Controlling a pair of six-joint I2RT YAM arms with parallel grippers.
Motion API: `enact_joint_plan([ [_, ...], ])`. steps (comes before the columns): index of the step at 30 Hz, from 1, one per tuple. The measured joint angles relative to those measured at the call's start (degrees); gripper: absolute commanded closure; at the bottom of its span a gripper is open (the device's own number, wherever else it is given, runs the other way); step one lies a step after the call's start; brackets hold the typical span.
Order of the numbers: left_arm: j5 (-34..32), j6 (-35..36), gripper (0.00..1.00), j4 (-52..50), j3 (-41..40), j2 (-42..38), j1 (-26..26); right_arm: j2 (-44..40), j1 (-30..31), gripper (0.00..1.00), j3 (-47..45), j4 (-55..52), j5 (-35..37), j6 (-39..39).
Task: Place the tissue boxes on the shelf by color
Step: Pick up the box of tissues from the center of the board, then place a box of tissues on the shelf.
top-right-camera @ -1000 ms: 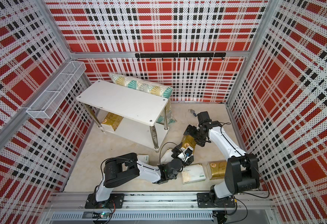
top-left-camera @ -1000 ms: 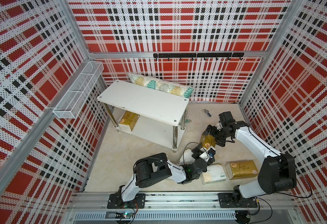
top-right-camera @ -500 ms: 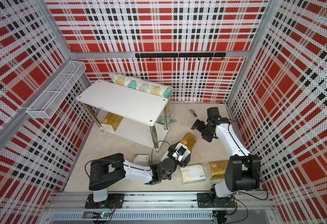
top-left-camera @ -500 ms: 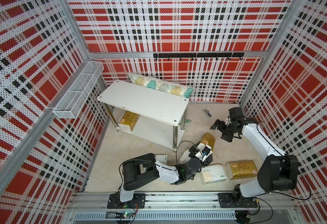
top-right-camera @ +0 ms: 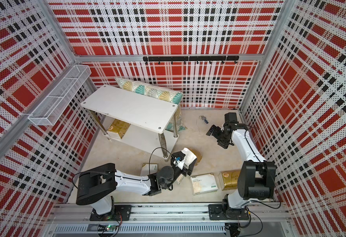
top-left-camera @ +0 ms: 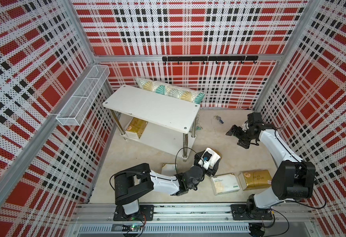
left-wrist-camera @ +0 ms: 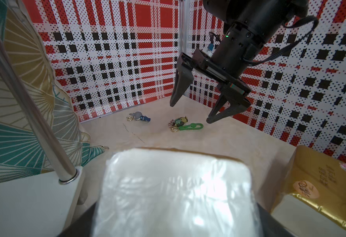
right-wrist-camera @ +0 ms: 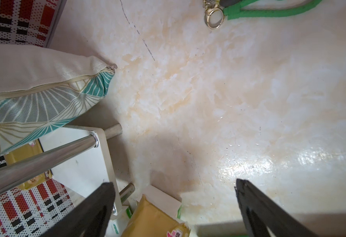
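1. Nearest the base rail: a white soft tissue pack w/ peach patch and green logo (top-left-camera: 225, 183) lies flat on the beige marble-look floor (top-left-camera: 139, 164). It is just beside a shiny gold tissue pack (top-left-camera: 255, 180), which is close to the R arm's base.
2. Partly under the L arm's forearm lies a second white tissue pack (top-left-camera: 169, 168).
3. L gripper (top-left-camera: 206, 164) grasps a gold tissue pack w/ white end (left-wrist-camera: 174, 190). Black fingers (left-wrist-camera: 270, 222) flank it on both sides, and the white end faces the wrist cam. The pack is tilted, off the shelf, just beside the shelf's near front leg.
4. Low white two-tier shelf w/ chrome tube legs (top-left-camera: 151, 106): one gold pack on lower tier (top-left-camera: 136, 128), at the end nearest the L wall.
5. R gripper (left-wrist-camera: 191, 111) hangs above the floor, well apart from every pack, jaws spread wide, released.
6. Near the back corner on the floor: grey-blue keychain (left-wrist-camera: 139, 117) and green-loop keychain (left-wrist-camera: 188, 125).
7. Teal-and-gold patterned pillow (top-left-camera: 170, 92) stands btwn shelf and back wall.
8. White wire-mesh basket (top-left-camera: 84, 98) hangs on the L wall. Black hook rail (top-left-camera: 209, 58) is on the back wall.
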Motion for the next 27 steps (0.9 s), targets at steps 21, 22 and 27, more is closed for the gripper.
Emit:
enact_joint_plan([
  [21, -3.74, -0.72, 0.18, -2.34, -2.23, -13.16, -1.64, 0.13, 0.13, 0.00, -5.25, 4.13, 1.03, -4.28],
  [22, -3.67, -1.22, 0.18, -3.34, -3.43, -14.78, -1.79, 0.15, 0.13, 0.00, -5.60, 4.35, 1.03, -4.33],
  [27, -3.19, -5.05, 0.19, -10.60, -9.09, -24.81, -2.16, 0.66, 0.13, 0.00, -5.79, 5.70, 0.76, -4.50],
])
